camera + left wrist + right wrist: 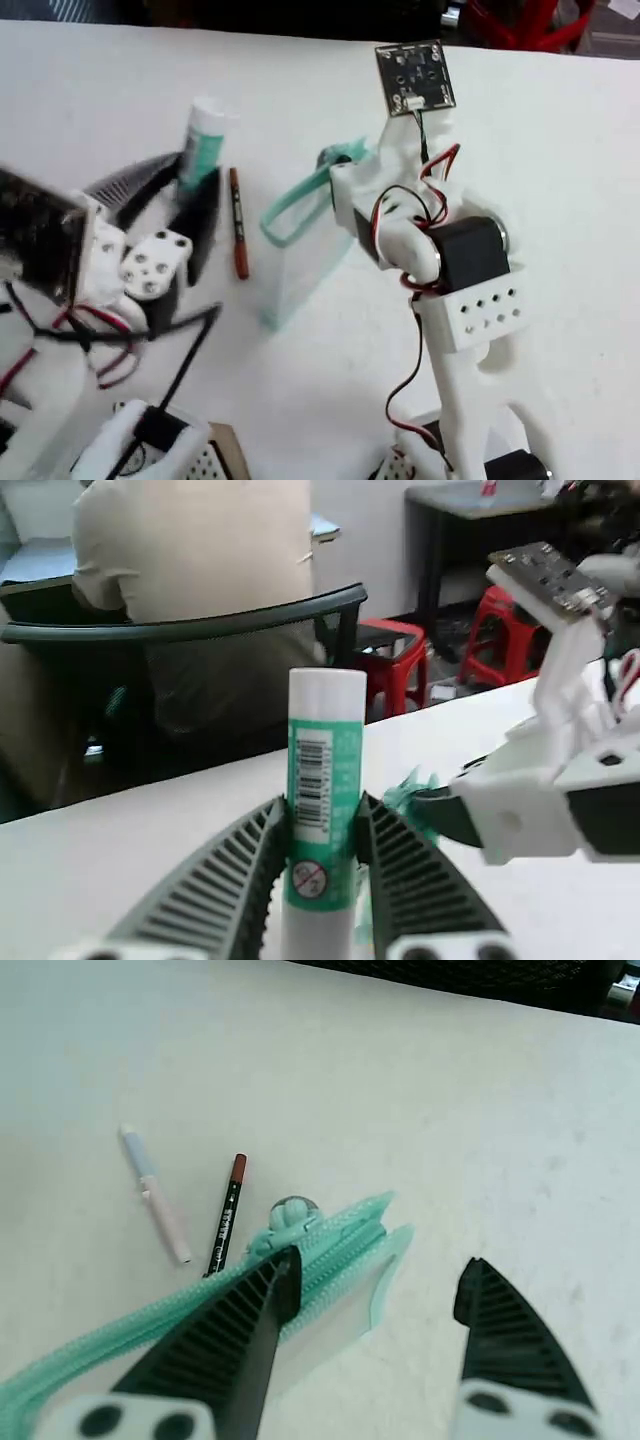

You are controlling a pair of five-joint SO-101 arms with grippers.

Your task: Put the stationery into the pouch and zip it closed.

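My left gripper [322, 806] is shut on a green and white glue stick [325, 750], held upright; in the high view that gripper [190, 178] and the glue stick [205, 135] are at the left. A teal see-through pouch [300, 250] stands on edge mid-table, its upper end at my right gripper [336, 166]. In the right wrist view this gripper [378, 1263] is open, with one finger [240, 1330] against the pouch's zipper edge [330, 1240]. A red-brown pen [238, 222] lies between glue stick and pouch. A pale pen-like stick [155, 1195] lies beside the red-brown pen [225, 1215].
The white table [540, 140] has free room to the right and behind the pouch. Cables [150, 335] and arm bases sit along the near edge. Beyond the far edge are a dark chair [200, 630] and red stools [395, 660].
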